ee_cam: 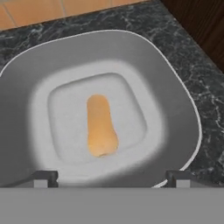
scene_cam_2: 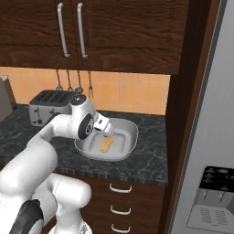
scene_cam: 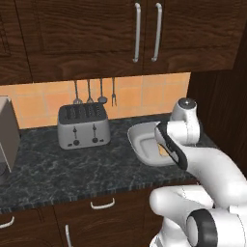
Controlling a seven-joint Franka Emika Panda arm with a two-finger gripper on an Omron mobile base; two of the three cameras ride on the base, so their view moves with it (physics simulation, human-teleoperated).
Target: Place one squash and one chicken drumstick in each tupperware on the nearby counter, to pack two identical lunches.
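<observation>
A pale grey tupperware [ee_cam: 175,87] sits on the speckled counter [ee_cam: 197,74] near its right end. One tan-orange squash [ee_cam: 100,127] lies loose on the tub's floor, narrow end away from me. My gripper [ee_cam: 111,179] hovers just above the tub, open, both fingertips spread wide with nothing between them. From the right base view the gripper [scene_cam_2: 108,132] hangs over the squash [scene_cam_2: 106,144] inside the tupperware [scene_cam_2: 130,132]. In the left base view my arm covers much of the tupperware [scene_cam: 137,132], and a sliver of squash [scene_cam: 162,151] shows.
A silver toaster [scene_cam: 83,125] stands on the counter [scene_cam: 58,169] left of the tub. Utensils [scene_cam: 89,94] hang on the tiled wall. A tall dark cabinet panel [scene_cam_2: 183,91] and a grey fridge [scene_cam_2: 205,137] close off the right side. A grey appliance [scene_cam: 7,135] stands far left.
</observation>
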